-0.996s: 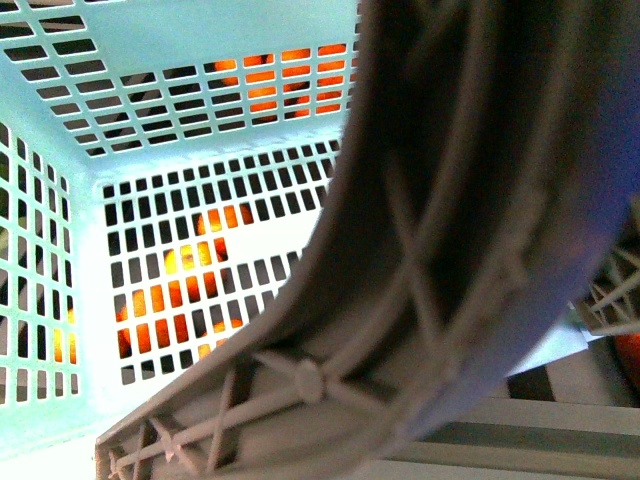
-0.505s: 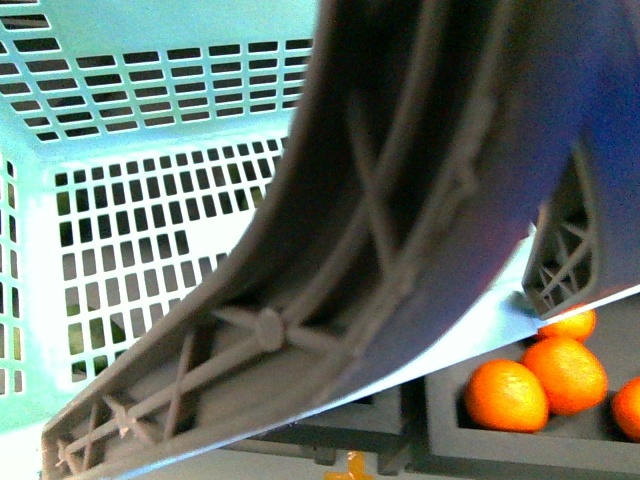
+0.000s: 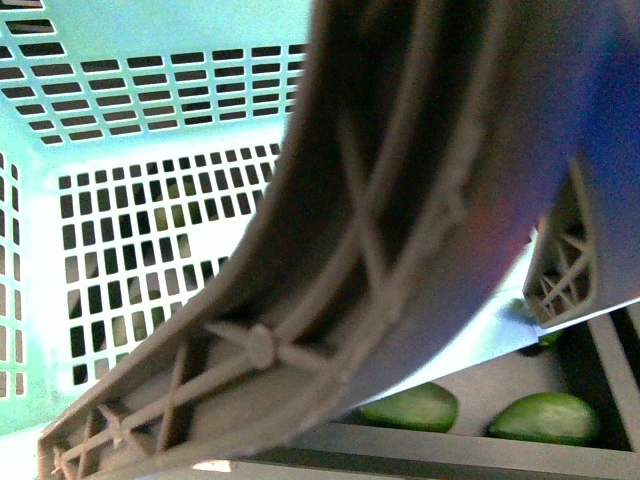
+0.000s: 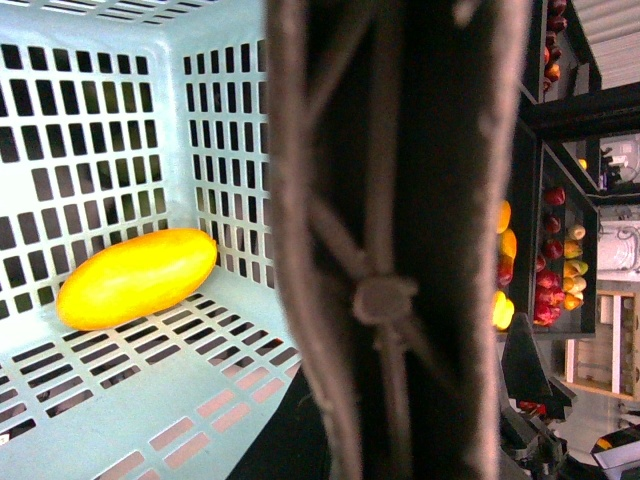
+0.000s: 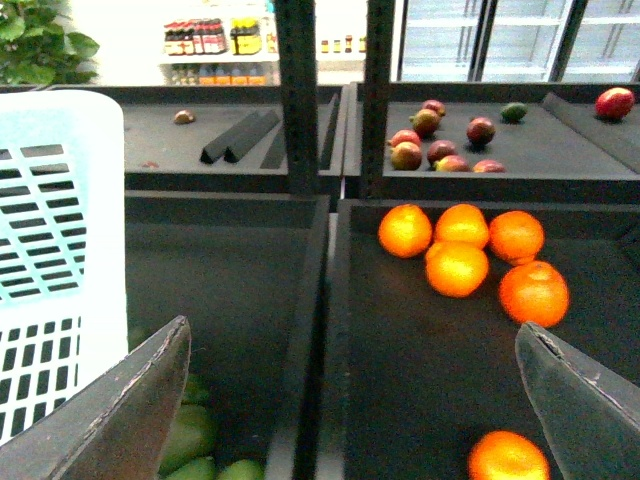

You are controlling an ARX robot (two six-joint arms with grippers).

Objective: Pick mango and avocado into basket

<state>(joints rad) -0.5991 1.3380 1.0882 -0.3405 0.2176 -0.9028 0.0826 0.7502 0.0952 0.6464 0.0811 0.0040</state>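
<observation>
The turquoise basket [image 3: 150, 120] fills the front view, its brown-grey ribbed handle [image 3: 400, 200] crossing right in front of the camera. In the left wrist view the yellow-orange mango [image 4: 135, 278] lies on the basket's slotted floor [image 4: 150, 380] near a side wall. My left gripper is shut on the handle [image 4: 400, 250], and its fingers are hidden behind it. My right gripper [image 5: 350, 400] is open and empty, above the divider between two dark bins, with the basket [image 5: 60, 250] beside it. Green avocados show clearly in the bin under the basket.
Bright green fruits [image 3: 410, 408] lie in the bin under the basket and also show as green fruits [image 5: 190, 440] by my right gripper. Several oranges [image 5: 455, 265] fill the neighbouring bin. Red fruits [image 5: 440, 140] and one dark green fruit [image 5: 514, 112] sit on the shelf behind.
The basket has travelled sideways over the bins. Oranges showed beneath it before; now green fruits show there. The handle still fills the front view.
</observation>
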